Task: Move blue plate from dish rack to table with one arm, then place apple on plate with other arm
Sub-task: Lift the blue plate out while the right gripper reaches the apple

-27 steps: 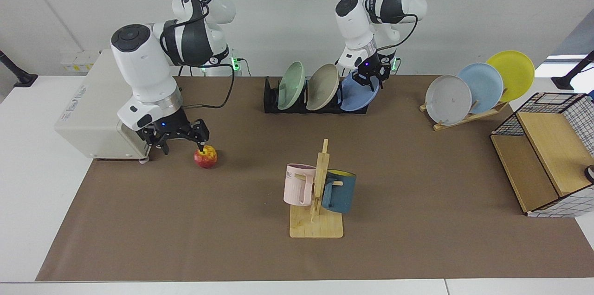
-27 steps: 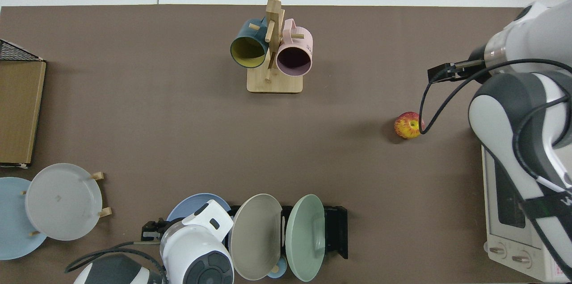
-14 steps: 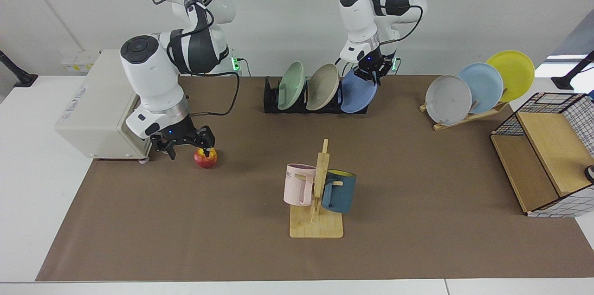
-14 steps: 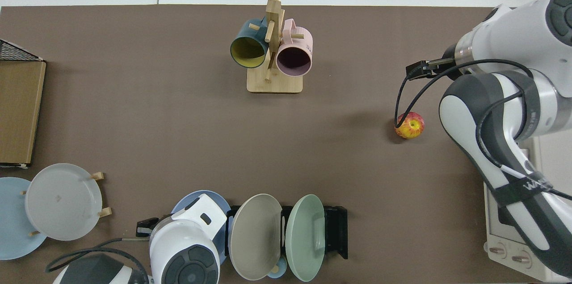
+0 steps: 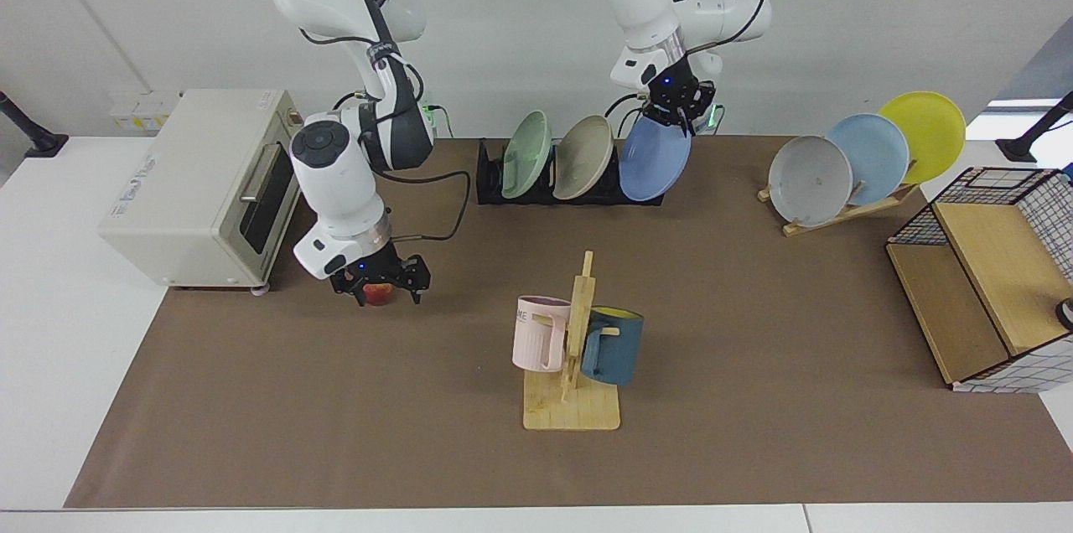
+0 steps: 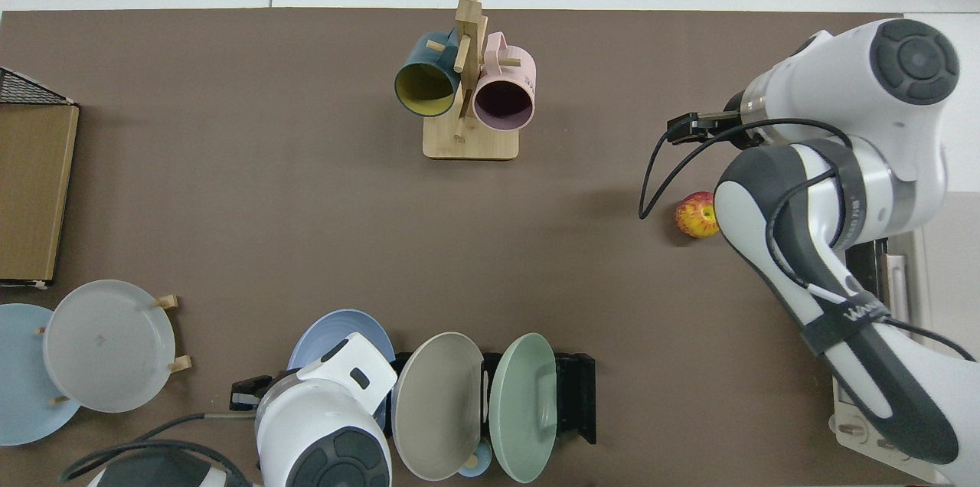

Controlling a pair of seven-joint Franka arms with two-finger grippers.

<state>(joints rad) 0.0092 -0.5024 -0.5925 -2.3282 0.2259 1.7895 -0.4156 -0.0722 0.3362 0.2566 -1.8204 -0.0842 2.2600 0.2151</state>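
Left gripper (image 5: 673, 110) gripping blue plate (image 5: 655, 169), right gripper (image 5: 379, 288) open, nearing apple (image 5: 379, 292)

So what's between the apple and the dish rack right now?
Only bare mat between the apple and the dish rack, clearest in the top view.

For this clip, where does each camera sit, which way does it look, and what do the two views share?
Facing view: across the table from the arms, looking at them; both arms show, the left hand at the top rim of the blue plate by the dish rack, the right hand over the apple.
Top view: above the table, looking straight down; the left arm's wrist covers part of the blue plate, the right arm's links hang beside the apple.
Shared: blue plate, dish rack, apple, mug stand.
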